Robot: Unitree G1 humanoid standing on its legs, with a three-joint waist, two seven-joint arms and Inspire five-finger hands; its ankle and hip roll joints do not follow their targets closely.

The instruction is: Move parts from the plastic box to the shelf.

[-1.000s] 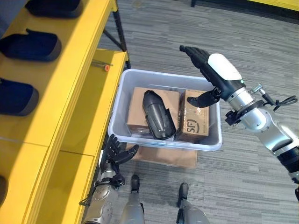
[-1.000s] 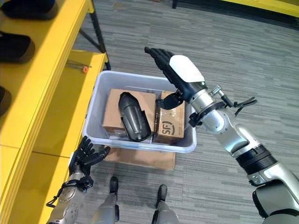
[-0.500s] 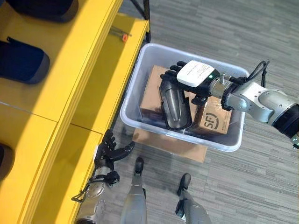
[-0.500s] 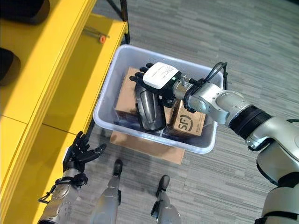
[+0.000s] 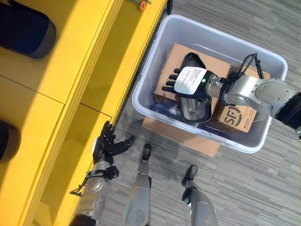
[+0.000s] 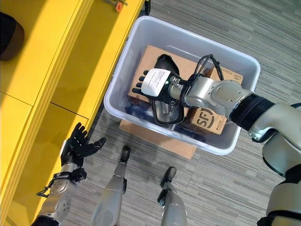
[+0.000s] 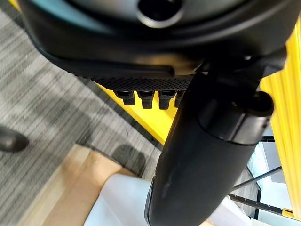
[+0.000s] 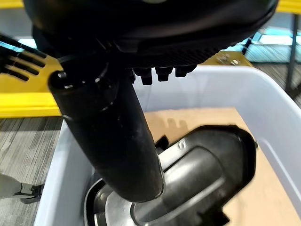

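Black and glossy, the part (image 5: 190, 94) lies on cardboard boxes (image 5: 235, 115) inside the plastic box (image 5: 155, 70) in the left eye view, with the right robot hand (image 5: 186, 84) hovering over its middle, fingers reaching across toward the yellow shelf (image 5: 70, 75); the left robot hand (image 5: 106, 145) hangs spread open by the shelf's edge, holding nothing. From the right eye view the same robot hand (image 6: 153, 84) hovers over the part (image 6: 167, 101), fingers looking fairly straight rather than wrapped under it. Seen from the right wrist, the thumb (image 8: 110, 136) hovers above the part's rounded shell (image 8: 202, 169) with no firm pinch visible. My judgement: the smooth, curved shell could slip out on lifting, or a shallow hold could let it swing and catch the box wall.
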